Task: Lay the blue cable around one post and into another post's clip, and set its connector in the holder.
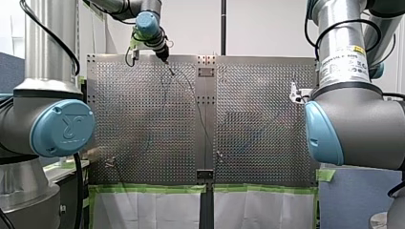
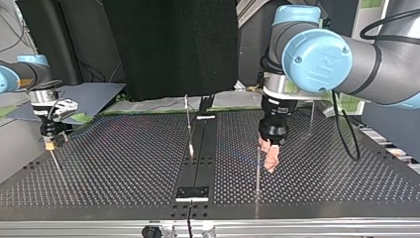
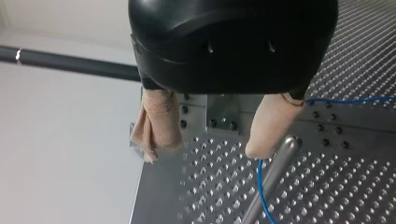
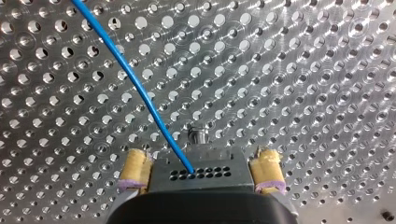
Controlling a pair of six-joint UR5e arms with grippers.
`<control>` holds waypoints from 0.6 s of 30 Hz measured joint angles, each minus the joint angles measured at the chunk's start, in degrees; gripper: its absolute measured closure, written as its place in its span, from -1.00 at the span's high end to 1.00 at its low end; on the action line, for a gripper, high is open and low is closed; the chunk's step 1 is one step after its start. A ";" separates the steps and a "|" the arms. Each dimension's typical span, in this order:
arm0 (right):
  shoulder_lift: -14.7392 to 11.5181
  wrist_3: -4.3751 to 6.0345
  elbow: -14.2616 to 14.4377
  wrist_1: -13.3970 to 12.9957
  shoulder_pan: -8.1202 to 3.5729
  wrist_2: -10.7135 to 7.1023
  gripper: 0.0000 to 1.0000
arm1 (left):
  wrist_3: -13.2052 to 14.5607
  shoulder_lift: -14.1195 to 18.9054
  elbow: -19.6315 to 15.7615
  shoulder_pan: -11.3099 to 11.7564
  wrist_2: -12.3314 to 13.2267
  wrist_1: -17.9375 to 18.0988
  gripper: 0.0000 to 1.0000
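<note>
The blue cable (image 4: 140,93) lies on the perforated plate and runs in between my right gripper's (image 4: 201,159) yellow pads (image 4: 134,169). It ends at a black block with small holes (image 4: 201,172) between those pads, which stand wide apart. My left gripper (image 3: 203,151) is open, its beige fingers (image 3: 268,128) empty. A metal post (image 3: 275,172) stands right beside one finger, with the cable (image 3: 259,186) curving past its foot. In the top view my left gripper (image 2: 270,159) hangs by that post (image 2: 257,173), and my right gripper (image 2: 49,144) is at the far left.
A second thin post (image 2: 188,124) rises near the table's middle seam, and a small metal plate (image 2: 193,192) lies at the near edge. In the front view short fixtures (image 1: 112,162) (image 1: 218,155) stand near the front. A small stud (image 4: 198,135) sits just ahead of my right gripper.
</note>
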 joint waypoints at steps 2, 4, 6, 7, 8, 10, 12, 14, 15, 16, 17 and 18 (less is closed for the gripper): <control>0.00 0.00 0.00 0.00 0.00 0.00 1.00 | 0.79 0.01 0.00 -0.01 0.64 0.03 1.00; 0.00 0.00 0.00 0.00 -0.01 0.00 1.00 | 1.19 0.02 0.00 0.00 0.90 0.03 1.00; 0.00 0.00 0.00 0.00 -0.01 0.00 1.00 | 1.40 0.00 0.00 0.00 1.01 0.03 1.00; 0.00 0.00 0.00 0.00 0.00 0.00 1.00 | 1.45 0.01 0.00 0.00 1.03 0.03 1.00; 0.00 0.00 0.00 0.00 0.00 0.00 1.00 | 1.49 0.01 0.00 -0.01 1.03 0.03 1.00; 0.00 0.00 0.00 0.00 0.00 0.00 1.00 | 1.49 0.00 0.00 -0.01 1.03 0.03 1.00; 0.00 0.00 0.00 0.00 0.00 0.00 1.00 | 1.36 0.01 0.00 -0.01 0.99 0.01 1.00; 0.00 0.00 0.00 0.00 0.00 0.00 1.00 | 1.17 0.01 0.00 -0.01 0.86 0.01 1.00; 0.00 0.00 0.00 0.00 0.00 0.00 1.00 | 1.11 0.02 0.00 -0.01 0.79 0.01 1.00; 0.00 0.00 0.00 0.00 0.00 0.00 1.00 | 1.06 0.02 0.00 -0.01 0.75 0.01 1.00; 0.00 -0.01 0.00 0.00 0.00 0.00 1.00 | 1.01 0.01 -0.01 -0.01 0.70 0.01 1.00; 0.00 -0.03 0.00 0.01 0.00 0.00 1.00 | 0.98 0.01 -0.01 -0.02 0.68 -0.01 1.00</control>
